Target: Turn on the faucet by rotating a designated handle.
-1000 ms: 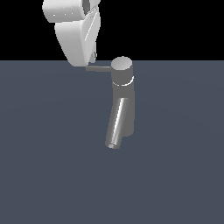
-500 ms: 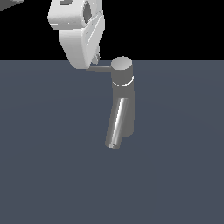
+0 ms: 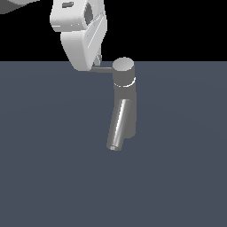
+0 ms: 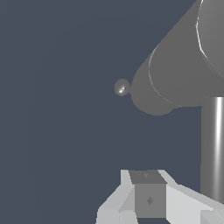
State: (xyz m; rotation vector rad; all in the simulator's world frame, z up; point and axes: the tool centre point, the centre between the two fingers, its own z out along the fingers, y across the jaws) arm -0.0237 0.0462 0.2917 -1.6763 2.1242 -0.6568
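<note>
The grey faucet stands upright with its round cap and a slanted spout. The thin handle juts from the cap toward the exterior view's left. My white gripper hangs over the handle's outer end, its fingertips still a gap away from the rod and its body hiding the rod's tip in the exterior view. In the wrist view the faucet body and spout are large, the handle shows end-on as a small round tip, and the gripper has its fingers together, holding nothing.
The faucet stands on a flat dark blue-grey surface. No other objects show.
The gripper has shifted toward the exterior view's right, closer to the faucet cap, and now covers more of the handle's outer end. The faucet body has not moved.
</note>
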